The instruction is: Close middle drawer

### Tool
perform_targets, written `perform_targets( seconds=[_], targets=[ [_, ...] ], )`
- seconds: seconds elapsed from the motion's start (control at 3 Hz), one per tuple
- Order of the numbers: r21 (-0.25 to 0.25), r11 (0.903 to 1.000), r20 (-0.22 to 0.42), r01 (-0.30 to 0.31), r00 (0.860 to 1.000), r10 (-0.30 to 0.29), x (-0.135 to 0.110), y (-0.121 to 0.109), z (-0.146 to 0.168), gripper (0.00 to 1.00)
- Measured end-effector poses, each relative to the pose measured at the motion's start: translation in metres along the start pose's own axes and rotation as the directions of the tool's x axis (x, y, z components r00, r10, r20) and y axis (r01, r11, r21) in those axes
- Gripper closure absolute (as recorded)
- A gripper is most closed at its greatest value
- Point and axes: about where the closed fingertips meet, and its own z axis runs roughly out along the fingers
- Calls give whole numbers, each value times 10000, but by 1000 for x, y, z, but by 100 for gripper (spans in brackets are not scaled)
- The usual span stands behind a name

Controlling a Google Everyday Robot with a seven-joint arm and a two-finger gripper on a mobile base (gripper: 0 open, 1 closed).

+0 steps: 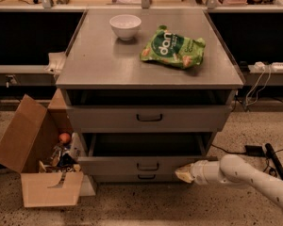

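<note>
1. Middle drawer (114, 165) is pulled well out, its front panel low on the cabinet, under the also-open top drawer (179, 119).
2. Gripper (183, 174) is low on the right, at the right end of the middle drawer's front panel, touching or just beside it.
3. Jaws narrow, pressed together, holding nothing.
4. Counter (99, 65) carries a white bowl (125, 26) and a green snack bag (173, 48), apart.
5. Open cardboard box (35, 147) sits on the floor, left of the drawers.

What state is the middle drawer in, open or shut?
Open: the middle drawer sticks out, its dark inside showing. The end effector is by its front's right end.
</note>
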Motion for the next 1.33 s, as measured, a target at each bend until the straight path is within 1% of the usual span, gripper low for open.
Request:
perform_targets(
  seconds=[1.0, 1.33],
  targets=[
    [73, 9998, 417, 167, 9990, -170, -14, -15, 10, 100],
    [73, 9998, 417, 167, 9990, -170, -14, -14, 10, 100]
  ],
)
